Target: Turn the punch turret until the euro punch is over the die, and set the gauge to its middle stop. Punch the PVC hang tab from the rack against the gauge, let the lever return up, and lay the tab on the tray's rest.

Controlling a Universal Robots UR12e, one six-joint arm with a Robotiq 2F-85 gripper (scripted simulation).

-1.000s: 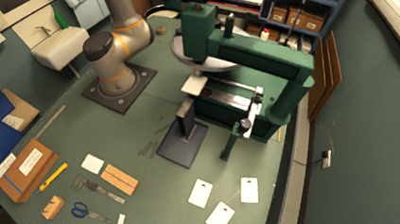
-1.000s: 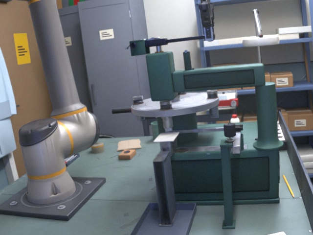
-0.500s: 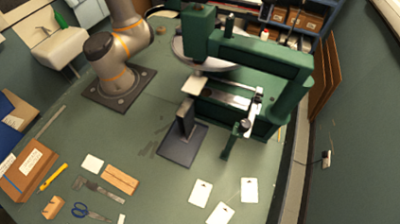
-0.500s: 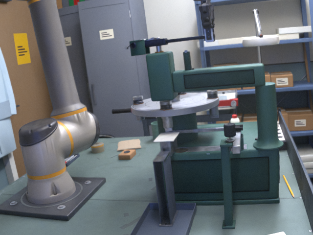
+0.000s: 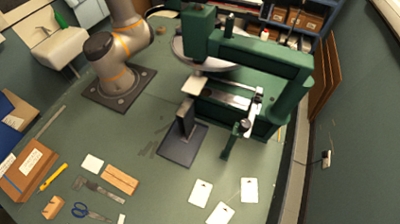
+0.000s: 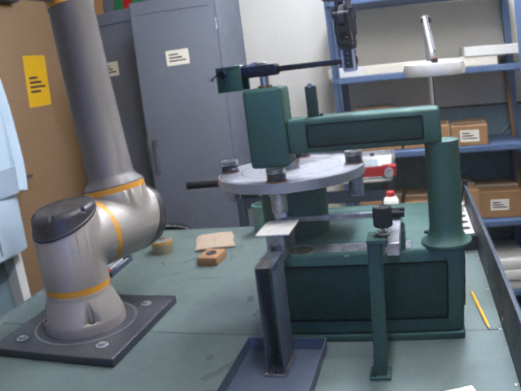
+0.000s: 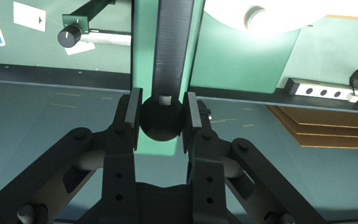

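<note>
The lever's black ball end [image 7: 161, 121] is partly hidden between my gripper's [image 7: 161, 116] fingers, which are closed on it high above the green punch press [image 6: 357, 235]. The dark lever bar [image 6: 303, 65] runs level from the press head out to my gripper [image 6: 344, 25]. Below the head sits the grey round turret [image 6: 290, 172] with several punches. A pale PVC hang tab [image 6: 277, 227] lies flat on the die, above the dark rack post [image 6: 273, 303], reaching in under the turret. The gauge knob [image 6: 382, 215] stands on a green post at the press's front.
A blue shelf unit [image 6: 442, 75] with boxes stands behind the press. White cards [image 5: 223, 198], wooden blocks, scissors [image 5: 89, 213] and a yellow knife [image 5: 53, 176] lie on the near part of the table. My arm's base [image 5: 118, 81] is bolted to the left.
</note>
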